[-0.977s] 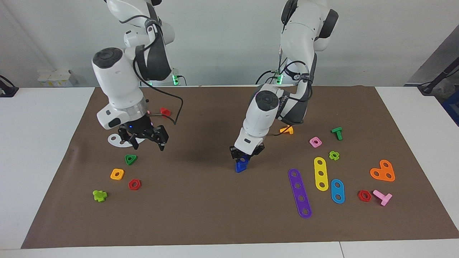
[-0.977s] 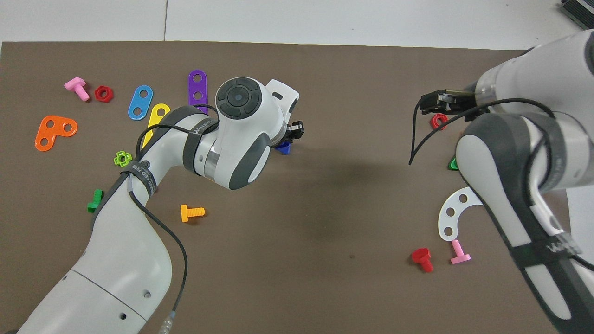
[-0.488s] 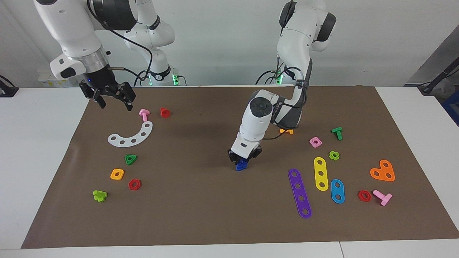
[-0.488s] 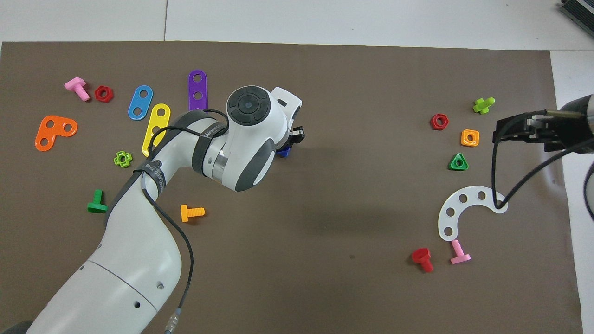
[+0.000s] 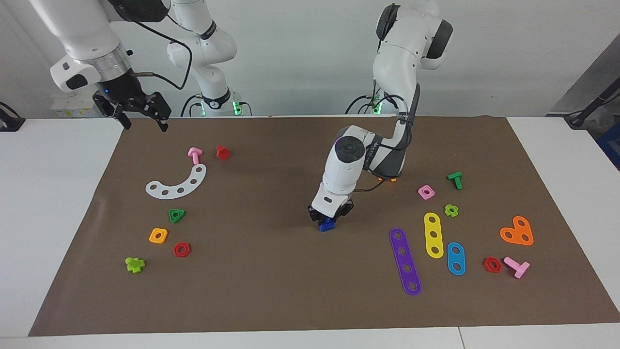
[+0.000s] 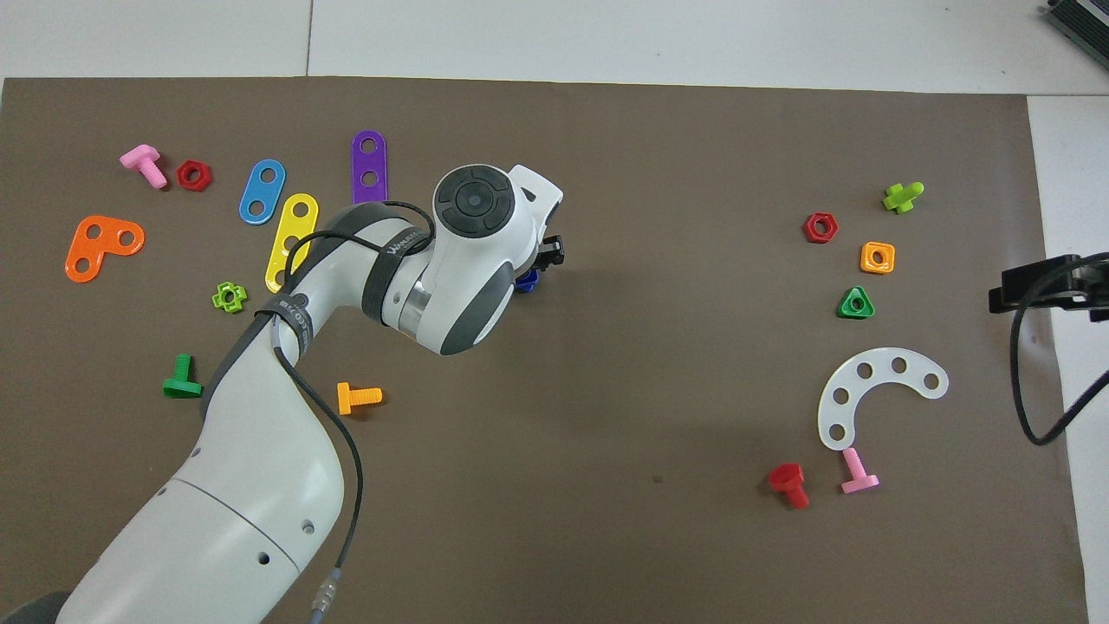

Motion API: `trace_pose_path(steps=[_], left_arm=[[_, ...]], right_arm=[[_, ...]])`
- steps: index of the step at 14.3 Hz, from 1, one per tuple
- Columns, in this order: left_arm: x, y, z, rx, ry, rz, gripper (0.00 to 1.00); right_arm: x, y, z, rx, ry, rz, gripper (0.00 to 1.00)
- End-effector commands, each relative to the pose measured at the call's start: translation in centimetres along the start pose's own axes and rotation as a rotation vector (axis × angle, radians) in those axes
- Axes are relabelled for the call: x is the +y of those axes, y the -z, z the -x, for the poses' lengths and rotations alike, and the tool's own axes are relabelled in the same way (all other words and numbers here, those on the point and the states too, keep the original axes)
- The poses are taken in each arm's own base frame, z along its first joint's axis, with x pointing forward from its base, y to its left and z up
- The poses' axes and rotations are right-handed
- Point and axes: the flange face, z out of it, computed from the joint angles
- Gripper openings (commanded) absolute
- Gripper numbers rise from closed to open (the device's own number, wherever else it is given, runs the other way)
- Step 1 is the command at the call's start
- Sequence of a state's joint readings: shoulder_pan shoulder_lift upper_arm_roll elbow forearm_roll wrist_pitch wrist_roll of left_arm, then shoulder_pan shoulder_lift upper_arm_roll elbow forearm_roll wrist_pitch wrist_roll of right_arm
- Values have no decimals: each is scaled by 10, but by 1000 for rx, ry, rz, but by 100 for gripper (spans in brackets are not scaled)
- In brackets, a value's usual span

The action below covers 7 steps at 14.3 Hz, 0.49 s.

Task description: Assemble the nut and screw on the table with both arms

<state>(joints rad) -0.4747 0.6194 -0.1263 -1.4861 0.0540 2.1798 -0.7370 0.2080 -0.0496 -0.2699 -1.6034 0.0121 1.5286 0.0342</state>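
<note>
**Jaws: right spread and empty, left down on the blue part**

Right gripper (image 5: 140, 114) jaws wide apart, holding nothing, raised over the paper's edge at the right arm's end of the table, where bare white tabletop (image 5: 53, 194) begins. Left gripper (image 5: 331, 216) low at mid-table, fingers opening around a small dark-blue plastic piece (image 5: 327, 224) resting on the brown paper sheet (image 5: 271, 271). Can't tell whether that piece is screw, nut or both.

Surface: white table, wide brown paper overlay, white wall at the robots' end. Loose parts cluster at both ends: white curved plate (image 5: 177, 182), green triangular nut (image 5: 177, 215), orange square nut (image 5: 158, 235); purple four-hole strip (image 5: 405, 261), orange heart plate (image 5: 517, 231). Bare paper all around the blue piece. White strips border the paper at both ends.
</note>
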Motion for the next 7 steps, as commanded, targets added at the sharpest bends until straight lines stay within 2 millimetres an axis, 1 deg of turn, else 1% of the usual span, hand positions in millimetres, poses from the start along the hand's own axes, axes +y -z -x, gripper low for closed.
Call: trace_pose_path(steps=[1, 2, 3, 4, 5, 7], left_arm=[[-14, 36, -22, 13, 32, -34, 100], [-31, 48, -33, 0, 58, -54, 100], [-55, 79, -45, 3, 86, -61, 100], [-78, 107, -53, 8, 90, -48, 100], [-107, 133, -58, -3, 73, -32, 100], [-181, 176, -68, -58, 17, -5, 100]], right_arm=[[-1, 0, 2, 3, 25, 6, 100], [-1, -1, 2, -4, 24, 6, 100], [-1, 0, 3, -4, 24, 6, 100], [-1, 0, 2, 0, 24, 6, 100], [-1, -1, 1, 5, 25, 6, 100], [-4, -2, 0, 5, 28, 7, 100]])
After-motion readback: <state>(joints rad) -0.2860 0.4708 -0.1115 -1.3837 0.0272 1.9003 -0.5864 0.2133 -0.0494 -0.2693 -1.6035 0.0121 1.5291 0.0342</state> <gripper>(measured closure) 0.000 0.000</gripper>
